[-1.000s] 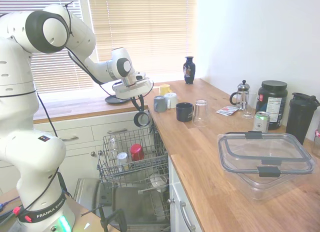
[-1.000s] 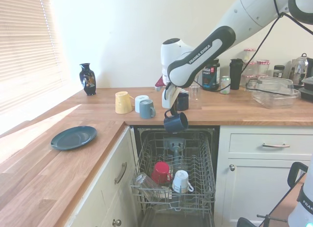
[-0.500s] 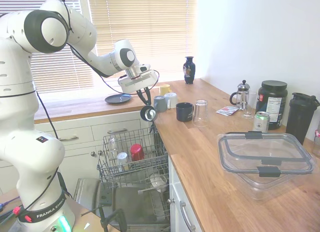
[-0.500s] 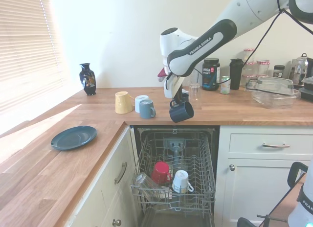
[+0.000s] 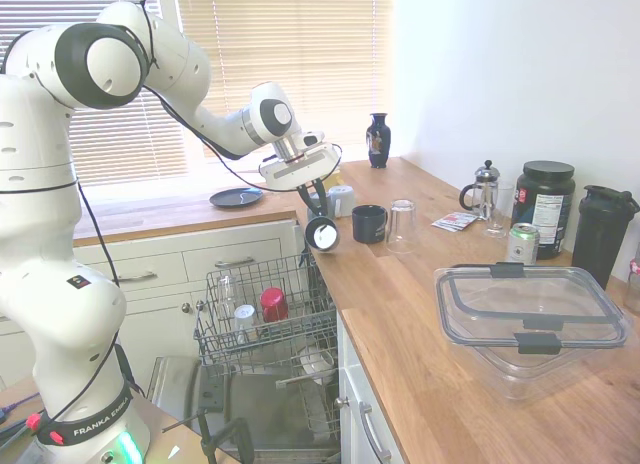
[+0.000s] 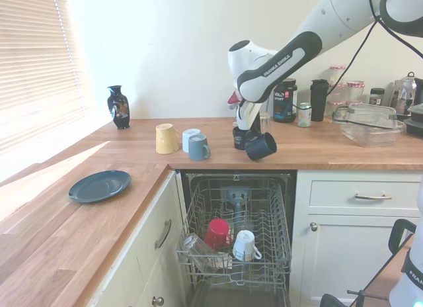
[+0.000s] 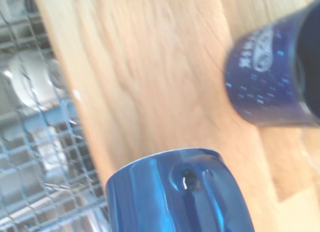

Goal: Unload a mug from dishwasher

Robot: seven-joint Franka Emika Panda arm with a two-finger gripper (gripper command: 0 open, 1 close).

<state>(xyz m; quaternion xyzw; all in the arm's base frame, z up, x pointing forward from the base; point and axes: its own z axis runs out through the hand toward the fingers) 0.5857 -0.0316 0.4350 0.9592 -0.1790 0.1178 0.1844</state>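
As seen from the first exterior view, the mug [image 5: 321,234] hangs tilted from the gripper [image 5: 318,210], pale-ringed base outward, over the worktop [image 5: 420,324] edge at about 2 o'clock from the dishwasher [image 5: 262,324] rack. In the second exterior view the fingers are clenched on the mug's upper side, mouth tipped down; rigid, glossy ceramic, judged moderately heavy, slippery and breakable, best held by rim or handle. The wrist view shows deep-blue glaze, with the similar dark mug [image 7: 272,82] beyond it.

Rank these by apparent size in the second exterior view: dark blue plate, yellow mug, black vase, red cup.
1. Dark blue plate
2. Black vase
3. Yellow mug and red cup look alike; unranked.
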